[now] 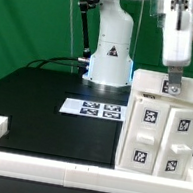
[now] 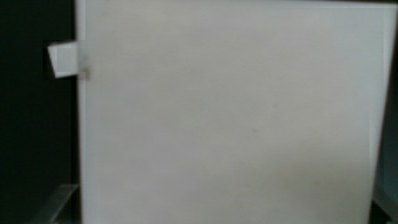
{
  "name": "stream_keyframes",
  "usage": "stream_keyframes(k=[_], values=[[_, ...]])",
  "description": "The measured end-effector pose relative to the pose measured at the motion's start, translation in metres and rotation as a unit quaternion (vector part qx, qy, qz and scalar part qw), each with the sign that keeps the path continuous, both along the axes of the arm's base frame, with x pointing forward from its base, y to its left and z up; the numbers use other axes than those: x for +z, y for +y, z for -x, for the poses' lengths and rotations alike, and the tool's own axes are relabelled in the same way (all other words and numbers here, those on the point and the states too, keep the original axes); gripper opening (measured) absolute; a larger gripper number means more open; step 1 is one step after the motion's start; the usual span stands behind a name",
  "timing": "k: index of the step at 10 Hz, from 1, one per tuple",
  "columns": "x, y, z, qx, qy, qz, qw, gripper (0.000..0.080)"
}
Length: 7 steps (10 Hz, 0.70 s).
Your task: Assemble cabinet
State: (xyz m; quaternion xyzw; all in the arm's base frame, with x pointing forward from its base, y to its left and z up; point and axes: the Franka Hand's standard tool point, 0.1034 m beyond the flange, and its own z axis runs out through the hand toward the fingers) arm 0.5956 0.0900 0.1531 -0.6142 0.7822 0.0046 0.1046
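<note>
DESK: While the arm (image 1: 177, 31) reaches down from above, what does the picture hold, biggest first?

FIELD: A black table (image 1: 34, 95), edged on its near side by a long white rail (image 1: 33, 163). Next the cabinet (image 1: 163, 130), upright at the exterior view's right, just behind that rail. Then the marker board (image 1: 92, 109), flat at mid-table and almost touching the cabinet. Smallest, the gripper (image 1: 171, 84), down at the cabinet's top edge.

DESK: Clenched or released?

FIELD: I cannot tell. A finger shows at the front edge of the cabinet's top in the exterior view, but too small to read. The wrist view gives only a blank white panel and a small white tab (image 2: 64, 60) at its edge (with the fingers at the bottom corners).

DESK: What does the step in hand ask for?

FIELD: By my reading, the arm is seating or steadying the top of the cabinet. It should press straight down over the middle of the top, slowly. An off-centre push could tip the tall shell toward the rail or skid it on the table.

DESK: And what is inside?

FIELD: The shell holds tagged white blocks (image 1: 146, 138) in its front, in two columns, the right one standing out. Whatever lies behind them is hidden.
</note>
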Motion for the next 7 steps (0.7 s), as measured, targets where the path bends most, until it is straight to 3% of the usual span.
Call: stream_keyframes(k=[2,5,6,7], values=[[0.000,-0.001,0.000,-0.043,0.007,-0.021,0.999,0.0560],[0.001,0.000,-0.002,-0.065,0.007,-0.027,0.997,0.0560],[0.005,0.000,-0.002,-0.043,0.000,-0.026,0.999,0.0705],[0.011,0.001,-0.001,-0.035,-0.006,-0.030,0.999,0.0770]])
